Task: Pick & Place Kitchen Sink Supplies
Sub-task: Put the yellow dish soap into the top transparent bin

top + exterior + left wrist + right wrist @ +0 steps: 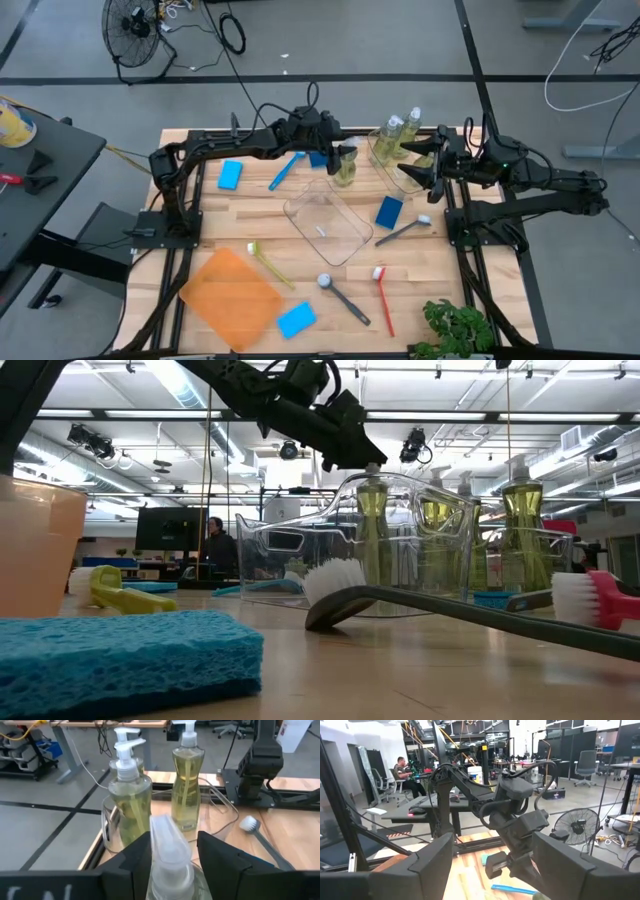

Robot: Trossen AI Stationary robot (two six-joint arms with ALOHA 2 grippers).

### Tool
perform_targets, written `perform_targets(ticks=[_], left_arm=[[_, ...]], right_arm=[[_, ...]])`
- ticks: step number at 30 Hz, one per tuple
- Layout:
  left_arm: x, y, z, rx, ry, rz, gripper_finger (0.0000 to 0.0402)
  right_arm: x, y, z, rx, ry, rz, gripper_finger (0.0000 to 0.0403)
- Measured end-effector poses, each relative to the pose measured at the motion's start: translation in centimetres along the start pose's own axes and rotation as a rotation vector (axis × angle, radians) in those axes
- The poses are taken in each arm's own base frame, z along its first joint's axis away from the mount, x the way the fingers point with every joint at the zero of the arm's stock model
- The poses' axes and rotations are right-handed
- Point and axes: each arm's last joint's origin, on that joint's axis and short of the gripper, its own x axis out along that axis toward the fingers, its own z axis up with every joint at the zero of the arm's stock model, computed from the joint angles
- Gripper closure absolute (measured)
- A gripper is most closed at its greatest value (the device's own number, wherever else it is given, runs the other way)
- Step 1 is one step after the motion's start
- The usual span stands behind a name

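Spanning your view, the wooden bench (250,215) carries the sink supplies, an orange tray (230,298) lying at 7 o'clock from its middle. At centre sits a clear tub (328,222); a second tub (395,160) at 1 o'clock holds three soap bottles (400,128). Your left tool (343,158), at 12 o'clock, has its fingers (220,862) either side of a fourth soap bottle (344,170) at its pump cap (169,851); you cannot tell whether they clamp it. Your right tool (420,163), at 2 o'clock, hangs spread wide, gripping nothing. Blue sponges (230,176) lie at 10, 3 and 6 o'clock; brushes (384,297) are scattered about.
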Motion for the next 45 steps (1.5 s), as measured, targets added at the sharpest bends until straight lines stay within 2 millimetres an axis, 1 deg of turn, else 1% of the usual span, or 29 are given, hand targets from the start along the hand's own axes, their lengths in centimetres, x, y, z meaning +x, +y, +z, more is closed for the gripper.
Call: perform_targets(ticks=[6, 10, 17, 24, 28, 30, 32, 36, 39, 41, 45], left_arm=[[0.0, 0.0, 0.0, 0.0, 0.002, -0.002, 0.0266], [0.0, -0.1, 0.0, -0.001, 0.003, -0.004, 0.0275], [-0.2, -0.1, 0.1, -0.002, 0.007, -0.002, 0.0276], [-0.9, 0.0, 0.8, 0.002, -0.013, 0.004, 0.0276], [-1.0, 0.0, 0.9, 0.002, -0.019, -0.009, 0.0272], [-1.0, 0.0, 0.9, 0.001, -0.019, -0.015, 0.0259], [-1.0, 0.0, 0.9, 0.001, -0.019, -0.014, 0.0237], [-1.4, 0.2, 1.2, -0.01, -0.014, 0.042, 0.0176], [-2.4, 0.5, 2.1, -0.055, -0.03, 0.091, 0.0131], [-3.3, 0.8, 2.6, -0.059, -0.023, 0.099, 0.0108], [-5.2, 0.6, 4.0, -0.053, -0.038, 0.104, 0.0084]], right_arm=[[0.0, 0.0, 0.0, 0.0, 0.0, 0.0, 0.0131], [0.0, 0.0, 0.0, -0.001, 0.001, 0.0, 0.0131], [0.0, 0.0, 0.0, -0.003, 0.003, 0.0, 0.0131], [0.0, 0.0, -0.1, -0.004, 0.012, -0.001, 0.0131], [0.0, 0.0, -0.2, -0.005, 0.018, -0.001, 0.0131], [0.0, 0.0, -0.2, -0.005, 0.022, -0.001, 0.0131], [0.0, 0.0, -0.2, -0.005, 0.023, -0.001, 0.0131], [0.0, 0.0, -0.4, -0.007, 0.038, -0.002, 0.0131], [0.1, 0.0, -0.6, -0.002, 0.059, -0.004, 0.0131], [0.3, 0.0, -0.7, 0.005, 0.071, -0.005, 0.0131], [1.3, 0.0, -1.4, 0.001, 0.121, -0.031, 0.0131]])
